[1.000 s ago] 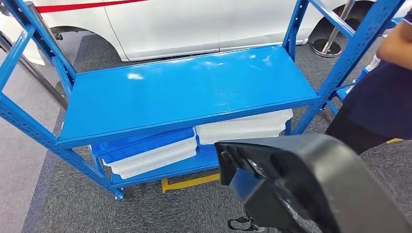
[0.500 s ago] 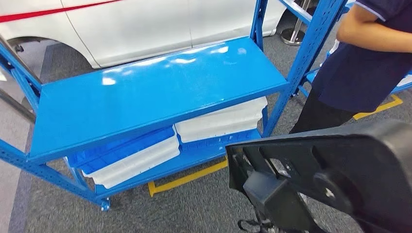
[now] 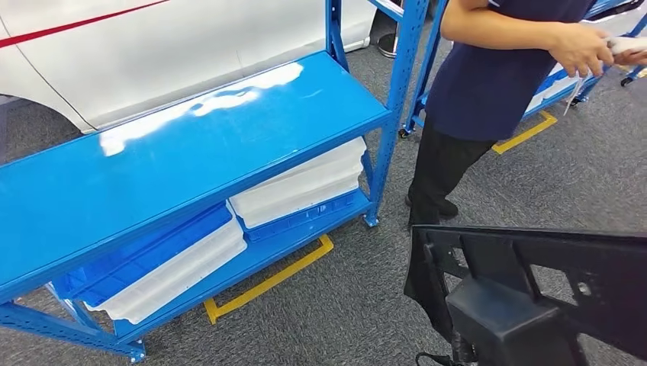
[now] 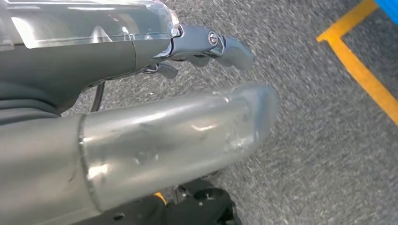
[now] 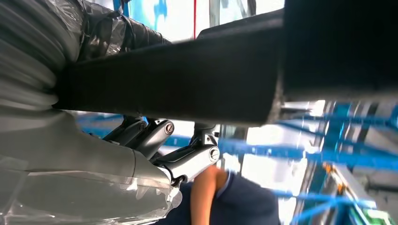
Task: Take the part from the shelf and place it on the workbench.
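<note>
We've got the part [image 3: 534,290] gripped in our right hand [image 5: 178,154] for carrying to the workbench; left hand [image 4: 206,47] hangs empty, fingers loosely apart.

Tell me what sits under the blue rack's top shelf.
Under the top shelf, the lower shelf holds stacked trays: blue and white trays at left, white trays over a blue one at right. The top shelf covers their rear parts.

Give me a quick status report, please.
Right hand holds large black plastic part. Left hand empty, hanging over grey carpet. Person in navy shirt close ahead.
</note>
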